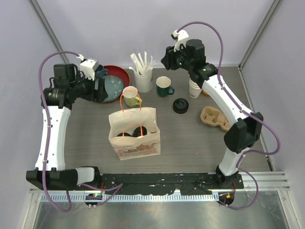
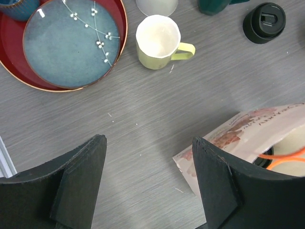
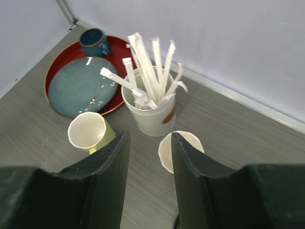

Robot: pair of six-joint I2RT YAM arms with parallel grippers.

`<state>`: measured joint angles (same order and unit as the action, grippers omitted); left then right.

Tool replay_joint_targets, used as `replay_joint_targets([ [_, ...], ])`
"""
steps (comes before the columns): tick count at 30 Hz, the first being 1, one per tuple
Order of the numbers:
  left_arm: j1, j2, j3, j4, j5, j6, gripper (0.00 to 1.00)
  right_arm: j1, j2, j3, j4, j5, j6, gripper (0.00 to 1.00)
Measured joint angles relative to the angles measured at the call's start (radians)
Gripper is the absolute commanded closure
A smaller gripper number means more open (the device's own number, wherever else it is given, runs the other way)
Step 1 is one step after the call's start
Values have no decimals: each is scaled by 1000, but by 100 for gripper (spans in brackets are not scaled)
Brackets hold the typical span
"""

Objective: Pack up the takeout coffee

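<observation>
Standing untouched, the lidded cup lies nearer the narrow-gapped right tool than the wide left tool.

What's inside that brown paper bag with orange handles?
Inside the brown paper bag, dark round shapes resembling black cup lids show; whatever lies below is hidden by its walls.

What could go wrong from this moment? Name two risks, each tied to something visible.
1. The cream printed paper bag with orange handles stands unsupported with black-lidded cups inside. The open left gripper hangs close to its corner, so a sideways move might tip it.
2. The empty right gripper hovers facing the white cup of wrapped straws and the yellow ceramic mug. Reaching towards them carelessly, it might knock them over.
</observation>
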<state>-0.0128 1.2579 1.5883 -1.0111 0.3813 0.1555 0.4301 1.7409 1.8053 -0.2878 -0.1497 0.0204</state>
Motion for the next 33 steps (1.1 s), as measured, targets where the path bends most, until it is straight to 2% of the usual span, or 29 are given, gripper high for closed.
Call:
replay_joint_targets([
  [4,11,34,0,21,-2,1,24,6,102,48,40,-108,0,56],
  [6,23,51,0,35,-1,0,27,14,154,83,55,-135,0,55],
  [10,32,103,4,89,24,-50,35,21,251,172,72,-144,7,55],
  [14,23,214,57,179,60,-138,36,21,312,230,92,-139,17,54],
  [20,-83,467,220,308,52,-219,34,21,317,230,108,-130,17,53],
  [26,-158,714,439,324,29,-248,39,19,317,190,122,-121,8,53],
  [31,-161,817,536,315,7,-261,43,19,317,153,121,-113,0,53],
  [33,-161,837,552,313,3,-264,47,19,317,146,120,-110,-1,53],
])
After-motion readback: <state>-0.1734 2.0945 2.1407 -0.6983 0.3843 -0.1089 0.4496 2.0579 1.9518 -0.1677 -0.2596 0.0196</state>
